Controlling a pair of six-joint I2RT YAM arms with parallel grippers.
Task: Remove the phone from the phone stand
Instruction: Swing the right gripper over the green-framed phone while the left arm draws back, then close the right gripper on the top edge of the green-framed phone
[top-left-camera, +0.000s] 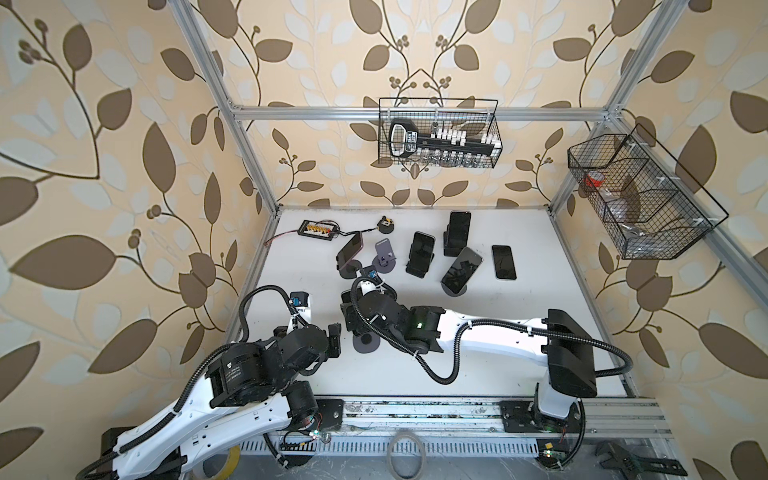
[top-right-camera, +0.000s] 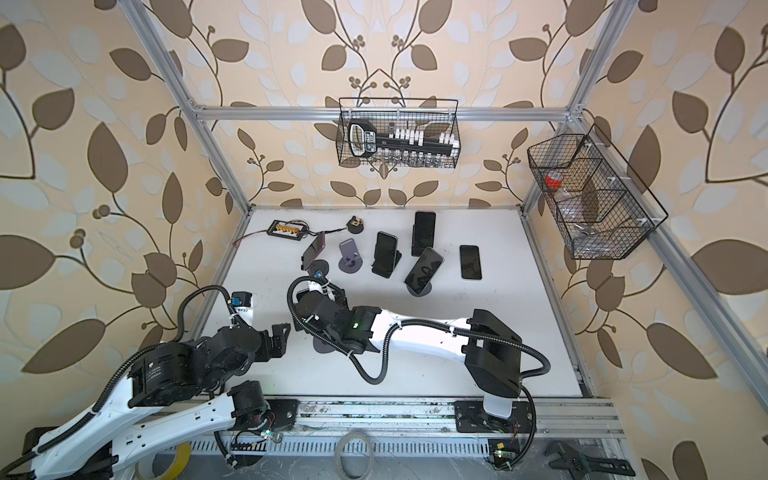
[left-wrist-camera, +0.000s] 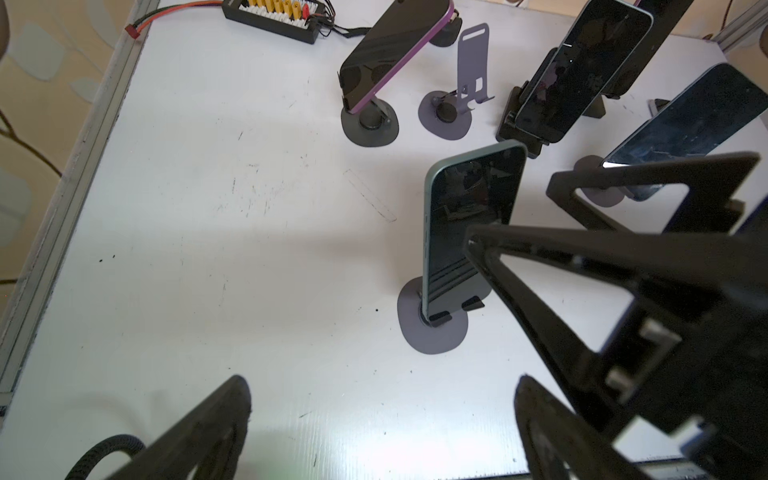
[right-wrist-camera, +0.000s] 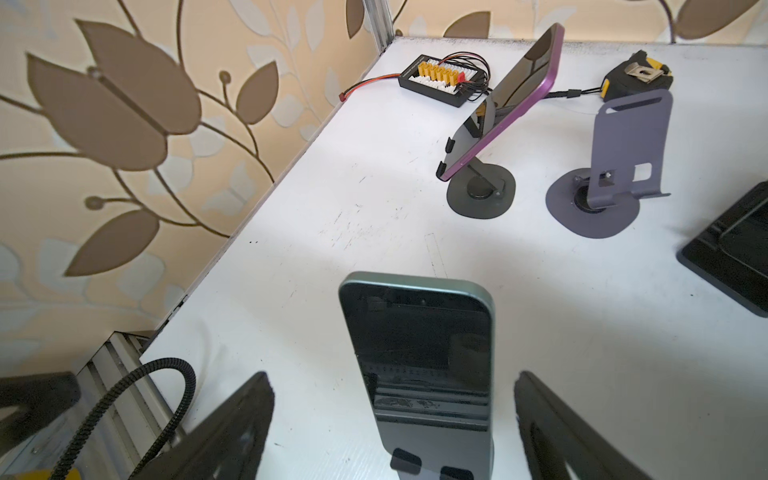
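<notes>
The phone (right-wrist-camera: 419, 353), green-edged with a dark screen, stands nearly upright on the phone stand (left-wrist-camera: 432, 332), its bottom edge caught in the stand's two small lips. In both top views the stand's round grey base sits toward 7 o'clock of the middle of the white surface (top-left-camera: 498, 374), and the phone itself is mostly hidden under the right arm, which reaches in from 3 o'clock.

The right hand (right-wrist-camera: 392, 376) is spread. In the right wrist view its two black fingers (right-wrist-camera: 241, 419) flank the phone, one on each side, with bare surface showing between each finger and the phone's edge, so they are apart from it and nothing is pinched.

The left hand (left-wrist-camera: 382, 382) is also spread wide and carries nothing. In a top view it hangs just beside the stand's base, at 9 o'clock of it.

Farther back, at 11 o'clock of the surface's middle, a purple-edged phone (top-left-camera: 350, 251) leans on its own stand, with an empty stand (top-left-camera: 384, 257) just beside it at 3 o'clock. A flat phone (top-left-camera: 503, 262) lies at 2 o'clock.
</notes>
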